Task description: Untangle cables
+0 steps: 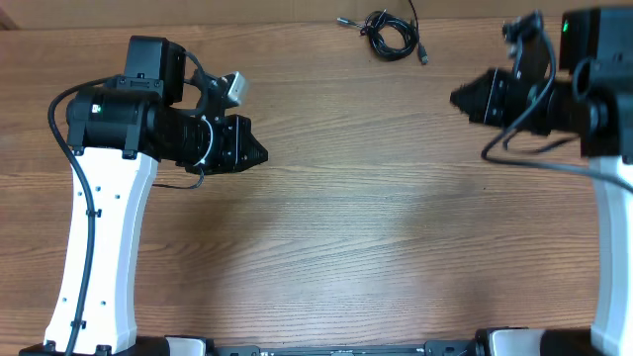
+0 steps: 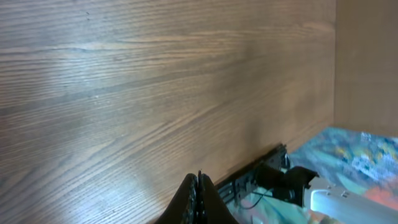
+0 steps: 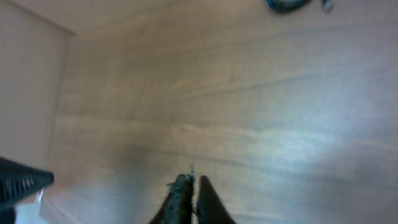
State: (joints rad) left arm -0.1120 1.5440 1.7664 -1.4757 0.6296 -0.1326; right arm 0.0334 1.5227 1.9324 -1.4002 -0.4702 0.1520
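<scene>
Wood counter (image 1: 376,218) | cables (image 1: 391,32) bundled at far edge, untouched | right arm (image 1: 593,109) nearer than left arm (image 1: 109,247) | both jaws closed, holding nothing

A brown wood-grain table (image 1: 376,198) is shown filling the overhead frame, softly lit at centre; a multicoloured patterned surface (image 2: 357,152) is glimpsed lower right from the left wrist.
</scene>
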